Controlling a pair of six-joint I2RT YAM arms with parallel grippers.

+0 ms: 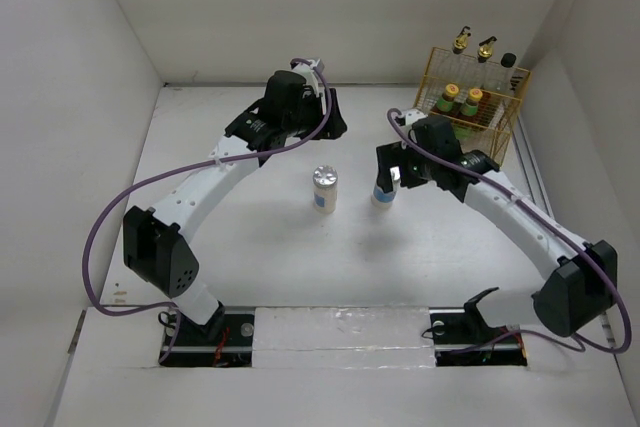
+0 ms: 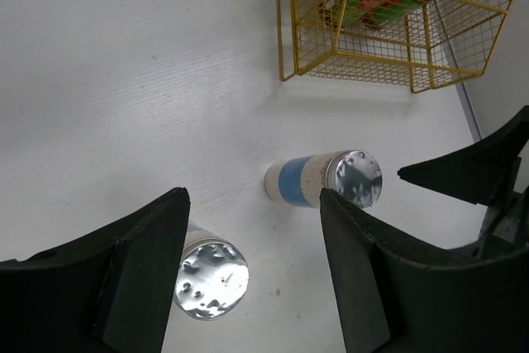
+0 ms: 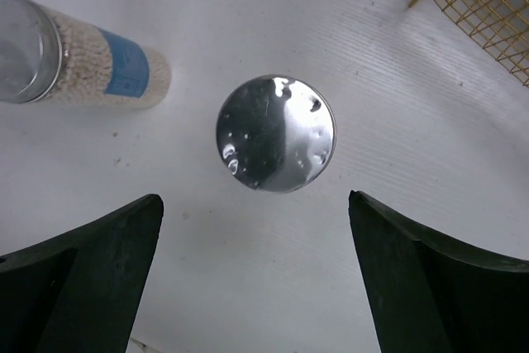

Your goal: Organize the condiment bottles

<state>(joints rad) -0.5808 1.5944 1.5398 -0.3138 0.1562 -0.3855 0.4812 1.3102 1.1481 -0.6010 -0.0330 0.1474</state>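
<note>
Two white shakers with silver lids and blue labels stand on the table. One [image 1: 325,189] is in the middle; the other [image 1: 384,190] is just right of it, under my right gripper [image 1: 396,173]. The right wrist view looks down on that shaker's lid [image 3: 276,133], just ahead of my open right gripper [image 3: 254,204]; the middle shaker [image 3: 83,59] is at upper left. My left gripper [image 1: 335,119] hangs open above the far table. The left wrist view shows it [image 2: 252,204] empty, with the middle shaker [image 2: 211,279] by its left finger and the right shaker [image 2: 322,179] beyond.
A yellow wire rack [image 1: 505,112] stands at the far right and holds two green-labelled sauce bottles [image 1: 447,99] [image 1: 472,102]. Taller bottles [image 1: 486,47] stand along its back. The rack also shows in the left wrist view [image 2: 364,59]. White walls enclose the table.
</note>
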